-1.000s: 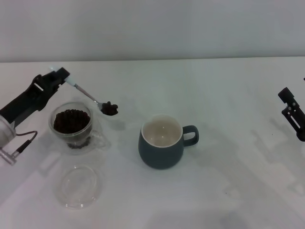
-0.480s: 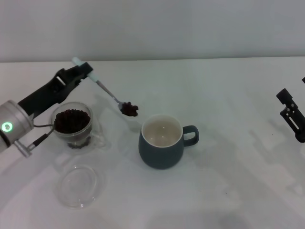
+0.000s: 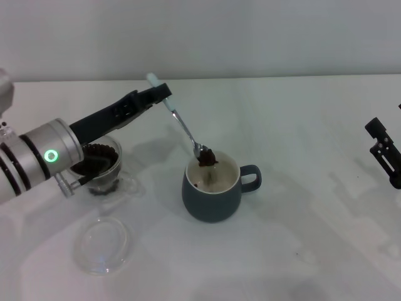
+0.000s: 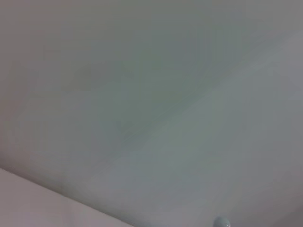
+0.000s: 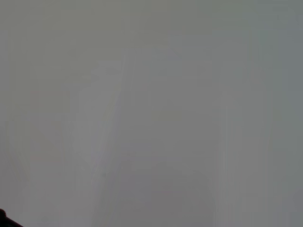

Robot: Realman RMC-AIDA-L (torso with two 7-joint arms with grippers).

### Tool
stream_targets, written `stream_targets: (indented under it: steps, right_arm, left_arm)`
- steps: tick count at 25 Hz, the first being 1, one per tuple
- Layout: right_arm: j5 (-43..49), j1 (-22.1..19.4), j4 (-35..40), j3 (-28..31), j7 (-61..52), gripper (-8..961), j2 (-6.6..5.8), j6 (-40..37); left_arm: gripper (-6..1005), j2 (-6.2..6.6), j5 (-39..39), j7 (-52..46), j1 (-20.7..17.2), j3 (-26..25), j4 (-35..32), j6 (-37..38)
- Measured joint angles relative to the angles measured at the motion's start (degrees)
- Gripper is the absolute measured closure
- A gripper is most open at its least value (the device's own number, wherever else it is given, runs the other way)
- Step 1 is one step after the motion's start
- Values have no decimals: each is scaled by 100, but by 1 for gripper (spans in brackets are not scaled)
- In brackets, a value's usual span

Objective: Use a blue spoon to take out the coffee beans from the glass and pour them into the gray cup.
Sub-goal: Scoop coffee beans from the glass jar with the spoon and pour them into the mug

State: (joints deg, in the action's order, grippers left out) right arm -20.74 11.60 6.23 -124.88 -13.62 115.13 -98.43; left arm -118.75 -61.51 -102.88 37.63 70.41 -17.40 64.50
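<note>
While glass dish (image 3: 103,244) lies apart (lidless).

The gray cup (image 3: 213,188) sat about mid-table, with the glass (image 3: 100,166) off to its left and a lid-like dish (image 3: 103,244) in front of the glass. The blue spoon (image 3: 185,128) slanted down from the left gripper (image 3: 156,95), its bowl over the cup's rim. The right gripper (image 3: 385,150) was parked far right.

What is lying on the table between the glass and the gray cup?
Nothing: in the head view, the table between the glass and the gray cup is bare. The blue spoon, held by the left gripper, only passes above it.
</note>
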Motion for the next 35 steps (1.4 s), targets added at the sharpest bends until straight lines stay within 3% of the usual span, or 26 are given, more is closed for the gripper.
stream_targets:
  steps: [15, 21, 35]
  right_arm:
    - [0, -9, -17, -18, 0, 302, 0, -1]
    - [0, -4, -19, -18, 0, 303, 0, -1]
    - [53, 9, -17, -17, 0, 302, 0, 48]
  left_arm:
    - [875, -16, -931, 782, 345, 272, -350, -265]
    - [875, -16, -1175, 799, 356, 607, -898, -470]
    - [876, 38, -1271, 410, 393, 627, -1333, -491]
